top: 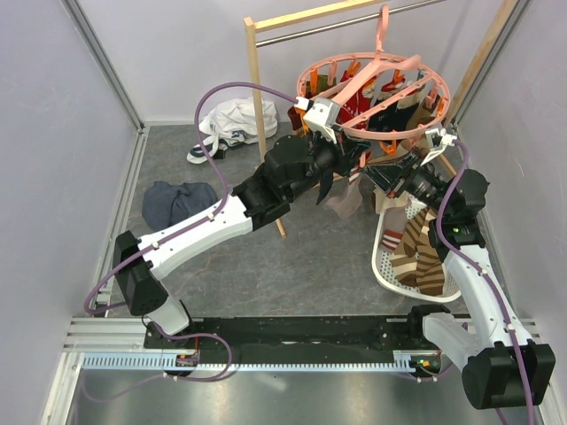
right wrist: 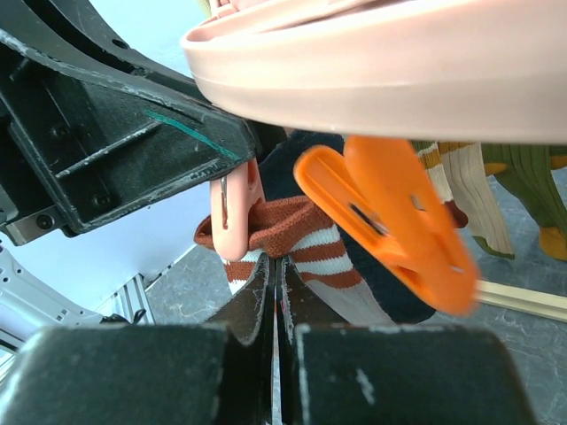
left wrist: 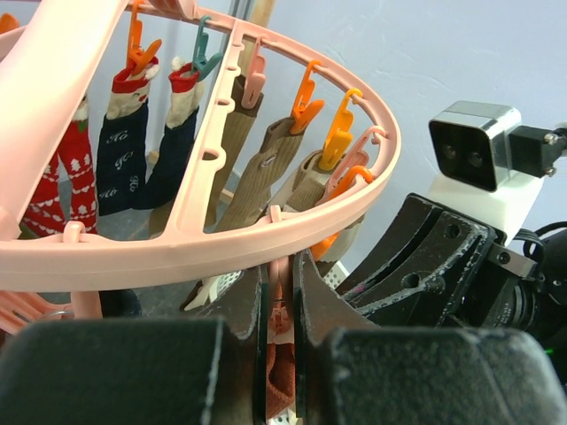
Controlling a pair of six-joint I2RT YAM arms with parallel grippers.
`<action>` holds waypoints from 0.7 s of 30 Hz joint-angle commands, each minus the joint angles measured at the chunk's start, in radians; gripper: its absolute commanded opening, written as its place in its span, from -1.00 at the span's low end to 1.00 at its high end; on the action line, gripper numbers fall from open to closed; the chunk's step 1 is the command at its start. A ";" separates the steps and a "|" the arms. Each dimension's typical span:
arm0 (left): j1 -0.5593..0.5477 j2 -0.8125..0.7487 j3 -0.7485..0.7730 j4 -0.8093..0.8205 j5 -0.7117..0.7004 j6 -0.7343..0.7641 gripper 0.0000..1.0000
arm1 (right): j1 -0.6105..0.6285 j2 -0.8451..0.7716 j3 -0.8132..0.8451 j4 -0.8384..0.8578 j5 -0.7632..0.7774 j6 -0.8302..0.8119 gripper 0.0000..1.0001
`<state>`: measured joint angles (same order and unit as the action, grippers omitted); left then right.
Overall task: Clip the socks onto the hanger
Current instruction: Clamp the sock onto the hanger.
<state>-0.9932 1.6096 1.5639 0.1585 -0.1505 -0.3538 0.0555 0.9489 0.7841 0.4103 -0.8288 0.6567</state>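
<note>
One hanger [top: 400, 132]; left pincer [left wrist: 280, 329] tight on one pink clip [right wrist: 232, 212], right pincer [right wrist: 275, 276] pressed together at one striped sock [right wrist: 306, 232].

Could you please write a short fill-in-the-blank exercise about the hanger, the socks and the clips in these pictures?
1. The pink hanger hangs by its hook from the metal ____ of the wooden rail.
2. The striped socks not yet hung lie in a white ____.
3. In the right wrist view, the large blurred clip is ____.
Missing words: bar; basket; orange.
</note>
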 commanded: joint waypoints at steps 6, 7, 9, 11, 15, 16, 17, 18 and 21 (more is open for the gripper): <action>0.001 -0.030 -0.013 0.047 0.104 0.026 -0.93 | 0.004 -0.001 0.060 -0.011 0.022 -0.017 -1.00; 0.002 -0.028 -0.013 0.047 0.106 0.030 -0.93 | 0.004 -0.004 0.064 -0.011 0.022 -0.016 -1.00; 0.002 -0.028 -0.019 0.049 0.104 0.048 -0.91 | 0.004 -0.010 0.069 -0.015 0.019 -0.009 -1.00; 0.002 -0.030 -0.028 0.052 0.100 0.067 -0.88 | 0.006 -0.010 0.081 -0.028 0.014 -0.011 -1.00; 0.002 -0.033 -0.047 0.078 0.103 0.096 -0.86 | 0.006 -0.013 0.096 -0.045 0.014 -0.006 -1.00; 0.002 -0.033 -0.050 0.081 0.104 0.101 -0.85 | 0.006 -0.013 0.101 -0.045 0.014 -0.005 -1.00; 0.002 -0.033 -0.053 0.082 0.104 0.111 -0.83 | 0.004 -0.013 0.103 -0.047 0.014 -0.002 -1.00; 0.002 -0.034 -0.054 0.085 0.104 0.114 -0.81 | 0.004 -0.012 0.104 -0.047 0.011 -0.002 -1.00; 0.002 -0.036 -0.059 0.095 0.095 0.127 -0.73 | 0.004 -0.015 0.109 -0.050 0.007 -0.002 -1.00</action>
<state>-0.9833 1.6070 1.5192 0.2379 -0.0998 -0.2966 0.0570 0.9493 0.8352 0.3271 -0.8135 0.6552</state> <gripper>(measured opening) 0.113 0.007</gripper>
